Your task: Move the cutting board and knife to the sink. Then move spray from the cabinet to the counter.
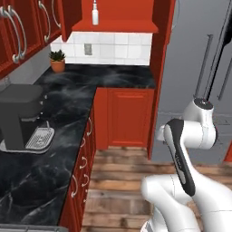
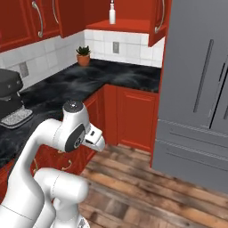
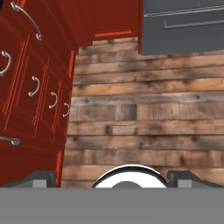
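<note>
- High on the open shelf of the red wall cabinet, the spray bottle stands upright, white with a narrow neck; it also shows in the right base view, at the top above the corner of the kitchen.
- Below it runs the black marble counter, wrapping around the corner, with a small potted plant against the tiled wall and a dark coffee machine on the near stretch.
- No cutting board, knife or sink can be seen from here, so whether that first half of the job is finished cannot be told from these views.
- Judging by where the base faces, the spray step looks to be the one in hand, and it is not yet done: the bottle sits on the shelf, untouched.
- Folded low over the base, the arm points its hand down at the wooden floor, beside the red base cabinets and near the grey refrigerator.
- The gripper holds nothing, and its two fingertips stand spread wide at the bottom corners of the hand view.
- What seems left: raise the arm to the shelf, grasp the bottle, and set it on the counter.
</note>
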